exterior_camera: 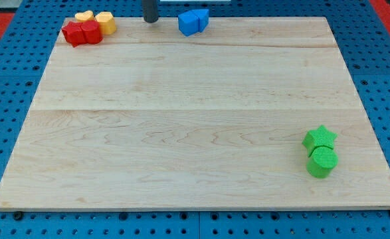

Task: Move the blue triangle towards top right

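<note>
Blue pair sat at the board's top edge, a little left of centre: two blue blocks pressed together, and the triangle point(202, 18) looked to be the right-hand one, with a chunkier blue block point(189, 24) touching its left side (the shapes were small here, so that reading is a judgement). Light, hard and smooth it appeared, the kind of piece that slides readily on wood and spins if struck off-centre. No grasp was possible; the arm carried no jaws at all, only a rod, so nothing was held. The place to press looked like the triangle's lower-left face, yet the blue neighbour covered much of that side, so the two might travel together or the triangle might squirt off sideways.

My tip point(151, 20) stood just left of the blue pair, near but apart from it, right at the board's point(181, 119) top edge. From there a push rightward would meet the chunkier block first, I judged, rather than the triangle itself.

Further out, the red blocks point(82, 32) and yellow blocks point(96, 20) huddled in the top-left corner, touching one another, well clear of the tip. Down at the lower right, well apart from all this, a green star point(320, 138) rested against a green cylinder point(323, 161) just below it. Top-right corner lay open ahead.
</note>
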